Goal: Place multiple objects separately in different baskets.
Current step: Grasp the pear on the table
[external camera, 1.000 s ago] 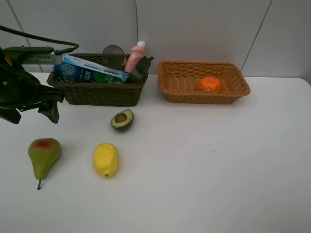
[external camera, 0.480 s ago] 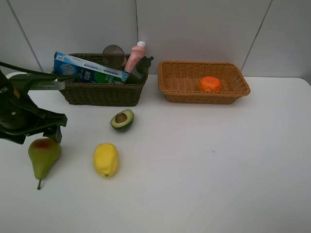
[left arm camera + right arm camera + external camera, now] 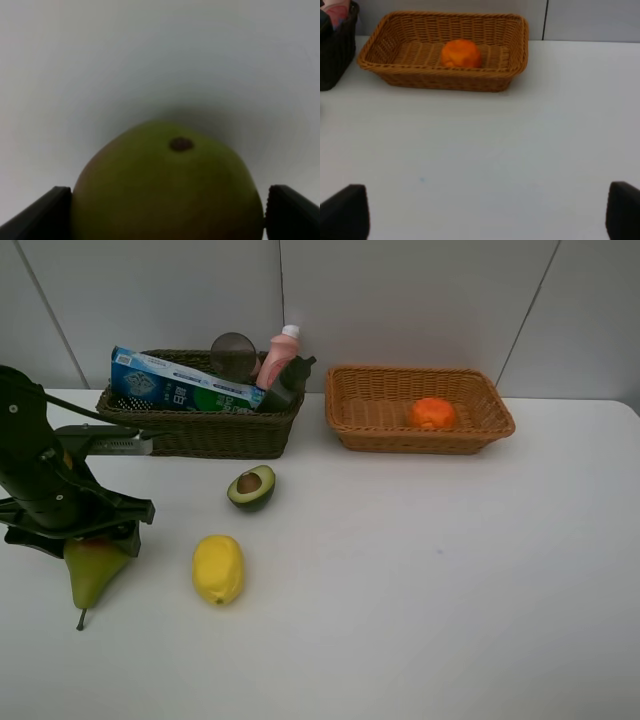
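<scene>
Now lower the spread left hand (image 3: 72,532) squarely around the green-red pear (image 3: 88,575) lying on the white table (image 3: 400,590) (beside the yellow lemon (image 3: 218,569)), then close gently across its broad belly.

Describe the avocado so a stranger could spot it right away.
Start at the dark wicker basket, back left. In front of its right end lies the halved avocado; unlike the yellow lemon nearby, it's green with a brown pit.
</scene>
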Controlling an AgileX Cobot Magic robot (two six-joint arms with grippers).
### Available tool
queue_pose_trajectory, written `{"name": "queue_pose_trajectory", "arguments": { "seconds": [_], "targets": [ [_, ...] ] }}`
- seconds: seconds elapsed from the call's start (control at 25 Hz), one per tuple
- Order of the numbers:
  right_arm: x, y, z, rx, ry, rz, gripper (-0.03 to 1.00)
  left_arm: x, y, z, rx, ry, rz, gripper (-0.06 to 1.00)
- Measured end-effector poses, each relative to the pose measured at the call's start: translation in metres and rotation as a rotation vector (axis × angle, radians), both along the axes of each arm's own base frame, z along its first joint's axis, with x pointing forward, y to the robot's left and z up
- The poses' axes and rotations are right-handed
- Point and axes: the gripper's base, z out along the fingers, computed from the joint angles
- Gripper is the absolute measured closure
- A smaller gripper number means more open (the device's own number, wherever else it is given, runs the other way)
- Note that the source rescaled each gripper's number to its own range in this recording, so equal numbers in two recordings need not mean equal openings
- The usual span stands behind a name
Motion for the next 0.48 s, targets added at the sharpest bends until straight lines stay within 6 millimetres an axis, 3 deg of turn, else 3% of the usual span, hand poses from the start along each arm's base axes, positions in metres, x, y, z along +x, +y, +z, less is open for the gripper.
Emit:
{"name": "queue_pose_trajectory", "arguments": {
  "seconds": [0.32, 0.48],
  "targets": [
    [0.0, 0.0, 0.0, 0.0, 0.0, 0.0, -0.03, -0.0006, -0.0008, -0.0027, -0.007, 0.016, 0.008, -0.05],
    [0.0, 0.0, 0.0, 0.0, 0.0, 0.0, -0.03, -0.0018, -0.0005, -0.0028, -0.004, 0.029, 0.007, 0.01]
  ]
}}
